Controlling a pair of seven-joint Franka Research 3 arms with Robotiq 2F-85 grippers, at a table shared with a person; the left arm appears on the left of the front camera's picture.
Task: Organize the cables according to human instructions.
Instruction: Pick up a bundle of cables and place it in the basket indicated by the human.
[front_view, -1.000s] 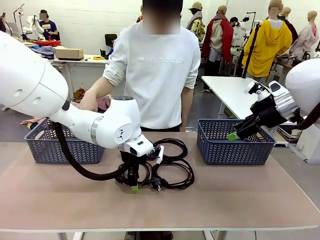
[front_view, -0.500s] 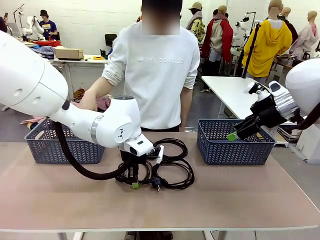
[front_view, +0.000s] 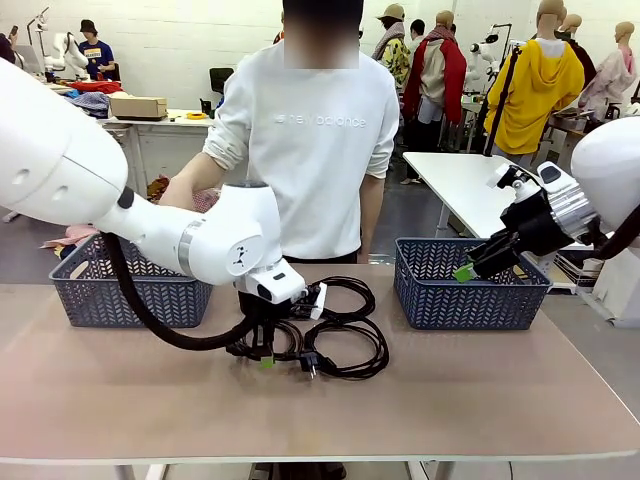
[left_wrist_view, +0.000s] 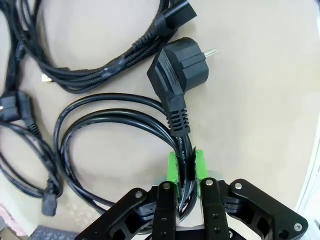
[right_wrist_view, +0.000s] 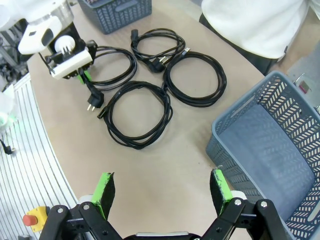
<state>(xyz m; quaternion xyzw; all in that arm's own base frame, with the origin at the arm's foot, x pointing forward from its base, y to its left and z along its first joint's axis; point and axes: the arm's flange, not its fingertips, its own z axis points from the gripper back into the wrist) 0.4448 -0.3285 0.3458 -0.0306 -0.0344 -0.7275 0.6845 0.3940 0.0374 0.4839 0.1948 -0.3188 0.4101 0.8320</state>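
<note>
1. Well apart on the table (front_view: 500, 400) stand two grey-blue baskets, the left basket (front_view: 150, 295) at picture left and the right basket (front_view: 470, 290) at picture right
2. The right basket's blue inner floor shows plainly in the right wrist view; what lies in the left basket cannot be told, as the arm covers part of it
3. Four black cables (right_wrist_view: 195, 102) lie as flat round coils on the table between the baskets, close together, in front of a person
4. The left tool (left_wrist_view: 185, 167) is down at the near coil, its green pads clamped on the held cable (left_wrist_view: 181, 131) just behind the plug (left_wrist_view: 177, 67)
5. The plug's long axis runs on from the fingers, away from the tool, and its metal pin points up and right in the left wrist view; the cord's loop curls off to that picture's left
6. The right tool (front_view: 470, 268) hangs above the table near the right basket, its fingers spread wide, gripping nothing
</note>
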